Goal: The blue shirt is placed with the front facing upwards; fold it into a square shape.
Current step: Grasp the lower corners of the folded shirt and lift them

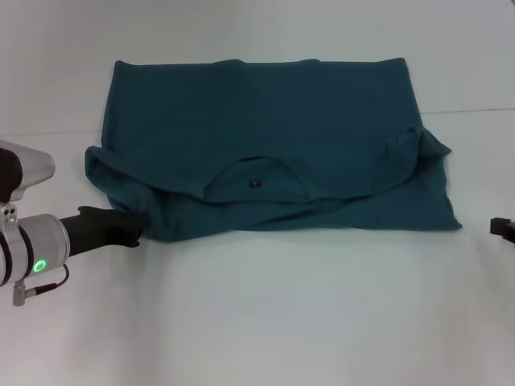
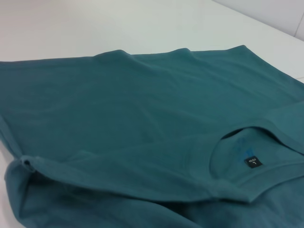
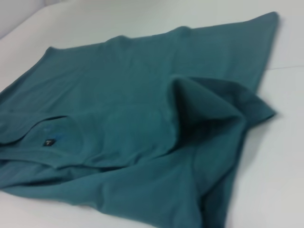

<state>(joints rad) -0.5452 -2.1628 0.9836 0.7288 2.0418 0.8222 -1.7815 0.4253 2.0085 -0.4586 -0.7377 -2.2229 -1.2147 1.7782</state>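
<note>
Large dark teal-blue short-sleeved cotton shirt (image 1: 265,145) lies on the white table (image 1: 265,322), centre to far side, already doubled over once: collar with small dark neck label (image 1: 255,184) sits toward the near edge, a smooth straight fold or hem runs along the far edge. Lettering visible on the label, including an L. Right sleeve area bunched into a raised pocket of cloth (image 3: 213,102); near-left corner rumpled, layers loose. Judged handling: light, limp, no stiffness, will sag and drag when lifted, layers likely to slip over one another; friction on the table surface probably modest. Best holds look like the outer corners of the doubled stack, pinching all layers together at the near-left corner and the near-right corner, so the next fold carries evenly; the bunched right sleeve wants flattening or tucking first, or the square will come out lumpy. Left tool (image 1: 121,227) low at the near-left corner of the shirt, black tip touching or just under the cloth edge; its fingers are shut, cannot tell whether they are clamped on fabric. Right tool (image 1: 502,228) only a dark sliver at the right edge, apart from the shirt, state not discernible.
</note>
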